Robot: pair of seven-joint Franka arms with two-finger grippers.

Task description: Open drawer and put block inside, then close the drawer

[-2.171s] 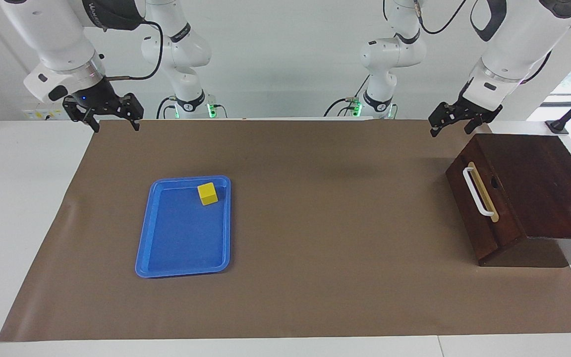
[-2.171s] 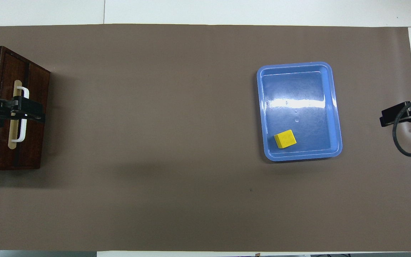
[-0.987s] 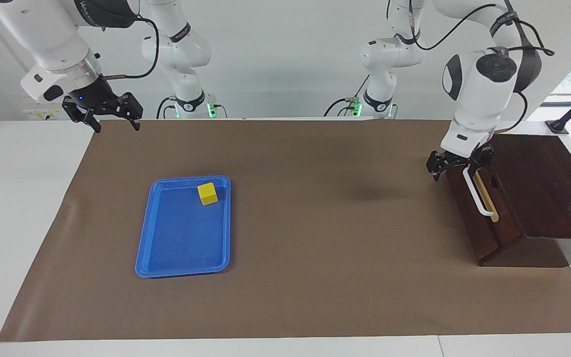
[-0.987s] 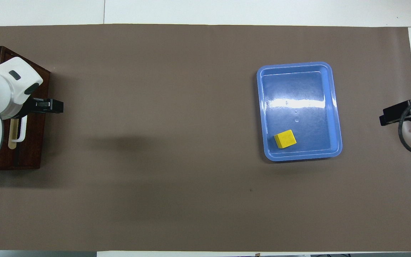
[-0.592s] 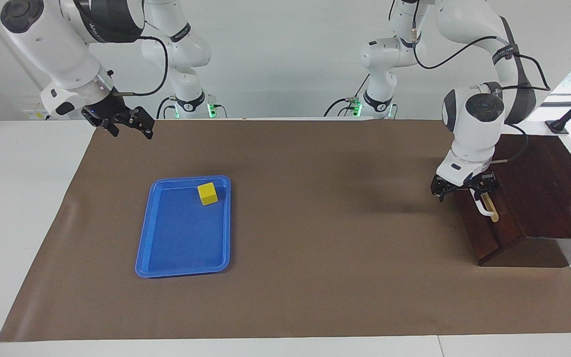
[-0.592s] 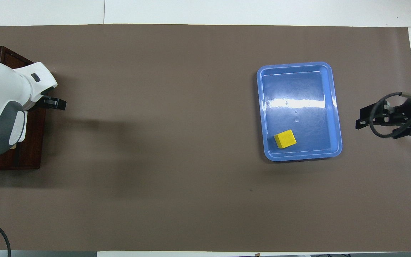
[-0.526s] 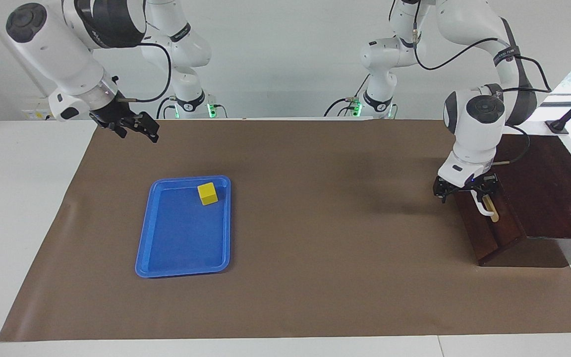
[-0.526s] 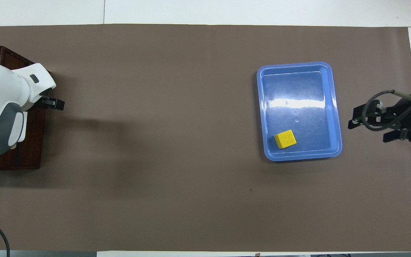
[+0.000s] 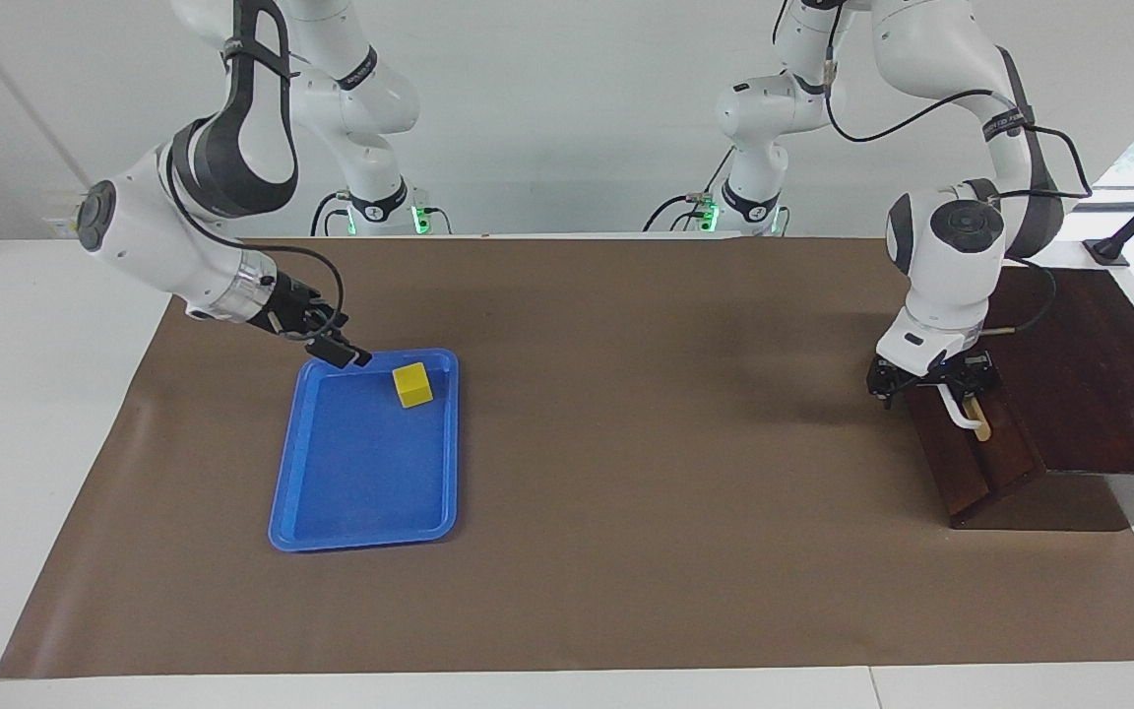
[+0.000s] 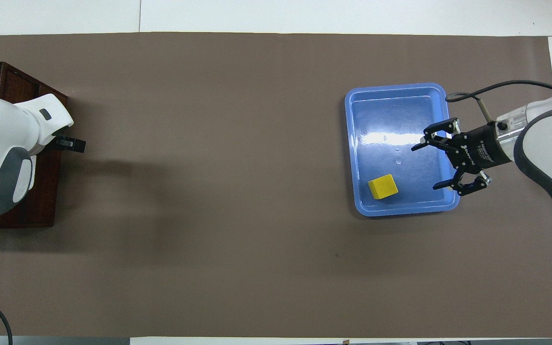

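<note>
On the counter [image 9: 626, 591] we count one blue tray [image 9: 303, 473], one yellow block [image 9: 412, 384] and one dark drawer [image 9: 961, 453]. We see the block lying in the tray's end nearer the robots. Our right claw [image 10: 433, 163] hangs over that tray end beside the block, fingers spread apart. Our left claw [image 9: 929, 382] sits at the shut drawer's white handle [image 9: 961, 418]; its fingers are open.
</note>
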